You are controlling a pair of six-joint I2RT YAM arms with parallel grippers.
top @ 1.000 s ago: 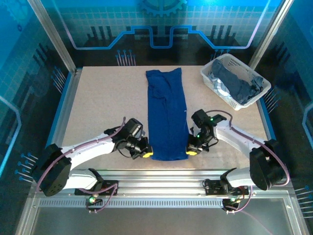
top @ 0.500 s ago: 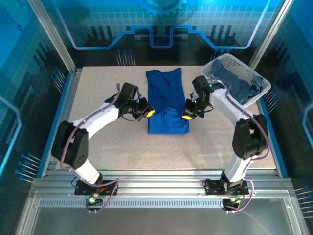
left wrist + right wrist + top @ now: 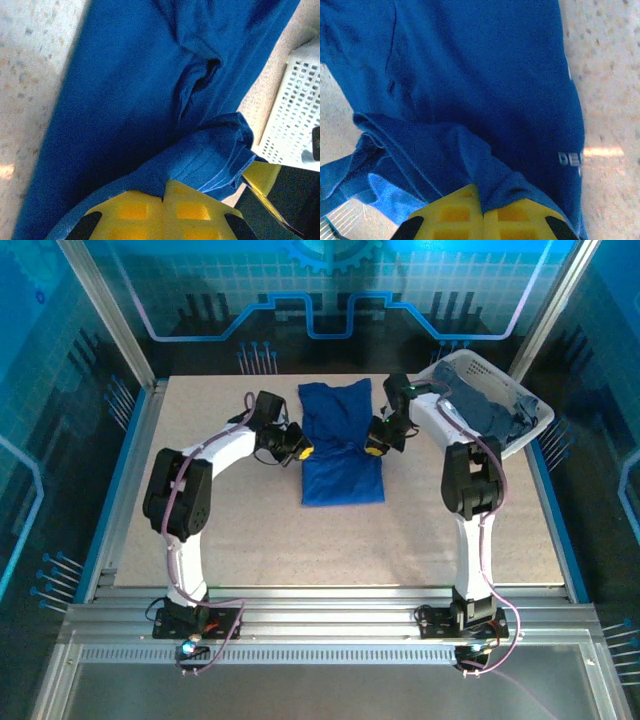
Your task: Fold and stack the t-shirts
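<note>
A royal blue t-shirt lies lengthwise in the middle of the table, its near end doubled back over itself. My left gripper is shut on the hem at the shirt's left edge; in the left wrist view yellow fingers pinch the blue cloth. My right gripper is shut on the hem at the right edge, and the right wrist view has cloth caught between its yellow fingers. White lettering shows on the layer underneath. Duller grey-blue t-shirts lie in the basket.
A white lattice basket stands at the table's back right corner, close to the right arm, and appears at the right of the left wrist view. Bare speckled tabletop stretches in front of the shirt. Metal frame posts flank the table.
Both grippers have carried the shirt's near hem from the table's front edge towards the back. The lower half now lies folded over the upper half, and both arms are still bent.
</note>
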